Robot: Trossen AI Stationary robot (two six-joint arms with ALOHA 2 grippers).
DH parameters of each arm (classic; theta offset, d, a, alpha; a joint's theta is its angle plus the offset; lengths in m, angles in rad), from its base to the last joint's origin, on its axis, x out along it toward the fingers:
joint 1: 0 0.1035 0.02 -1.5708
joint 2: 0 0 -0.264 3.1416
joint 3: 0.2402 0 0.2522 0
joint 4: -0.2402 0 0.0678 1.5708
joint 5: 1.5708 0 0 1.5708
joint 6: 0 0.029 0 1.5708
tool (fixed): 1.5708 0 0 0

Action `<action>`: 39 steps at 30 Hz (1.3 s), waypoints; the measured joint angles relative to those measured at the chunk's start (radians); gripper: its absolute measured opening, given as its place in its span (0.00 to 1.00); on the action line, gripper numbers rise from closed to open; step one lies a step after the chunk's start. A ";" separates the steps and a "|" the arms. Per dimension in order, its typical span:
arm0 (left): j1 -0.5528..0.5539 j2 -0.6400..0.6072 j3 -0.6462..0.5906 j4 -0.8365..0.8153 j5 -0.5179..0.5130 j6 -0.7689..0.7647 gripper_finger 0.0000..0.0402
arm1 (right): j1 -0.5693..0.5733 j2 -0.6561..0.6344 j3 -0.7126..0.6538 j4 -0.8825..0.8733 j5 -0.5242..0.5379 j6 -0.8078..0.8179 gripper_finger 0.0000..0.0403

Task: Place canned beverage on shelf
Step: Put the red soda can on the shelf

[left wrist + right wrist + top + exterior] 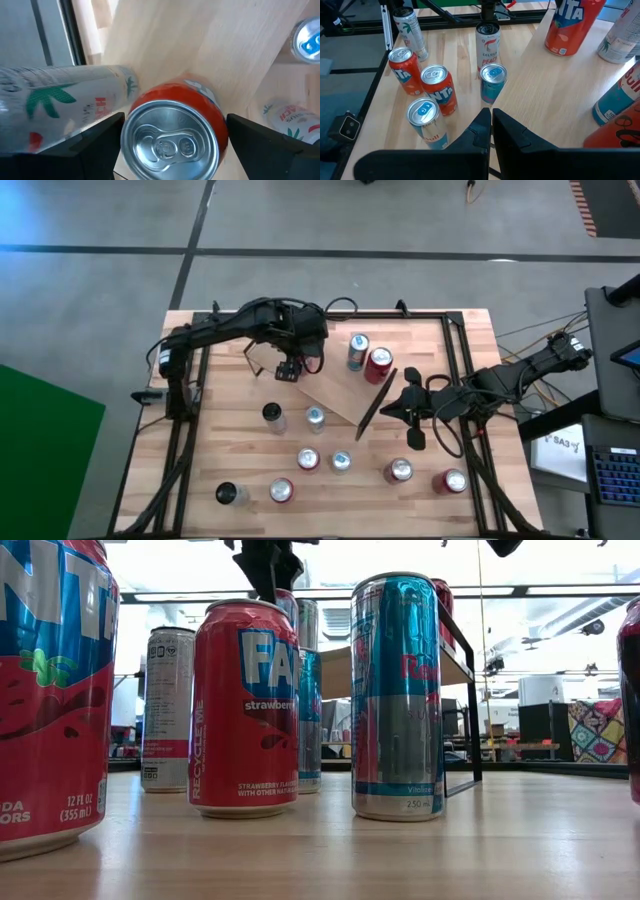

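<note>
The left hand (290,367) hangs over the far left corner of the shelf (335,392), a rectangular light-wood plank with a thin black metal frame at each short end. Its two dark fingers (95,145) stand apart, one on either side of an upright red aluminium can with a silver pull-tab lid (172,132). No finger visibly presses the can wall, so the can seems to stand on the plank on its own. The can lies directly below the hand with its long axis vertical, so the coming move is judged to be a straight lift clear without tipping it. Just beside it in the left wrist view stands a white can with a green leaf print (65,102).

Further right on the plank stand a slim blue-and-silver can (357,351) and a red can (378,362), close together.

The right hand (412,408) waits near the shelf's right end, fingers pressed together and empty. More smooth metal cans stand upright on the butcher-block wooden worktop (200,450) nearer the camera.
</note>
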 joint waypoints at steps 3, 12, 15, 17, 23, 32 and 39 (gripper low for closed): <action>0.000 0.000 0.023 0.005 0.000 -0.001 0.82 | 0.000 0.000 0.000 0.000 0.000 0.000 0.02; 0.000 -0.004 0.129 -0.013 0.000 -0.021 0.83 | 0.000 0.000 0.000 0.000 0.000 0.000 0.02; -0.001 -0.019 0.186 -0.026 0.001 -0.044 0.83 | 0.000 0.000 0.000 0.000 0.000 0.000 0.02; -0.003 -0.039 0.220 -0.024 0.001 -0.077 0.83 | 0.000 0.000 0.000 0.000 0.003 -0.002 0.02; -0.044 -0.172 0.149 0.079 0.018 -0.237 0.83 | 0.000 0.000 0.000 0.015 0.010 -0.030 0.02; -0.266 -0.442 -0.226 0.455 -0.061 -0.291 0.83 | 0.000 0.010 0.000 0.142 0.010 -0.098 0.02; -0.402 -0.649 -0.638 0.686 -0.259 -0.322 0.83 | 0.000 0.056 -0.001 0.211 0.010 -0.117 0.02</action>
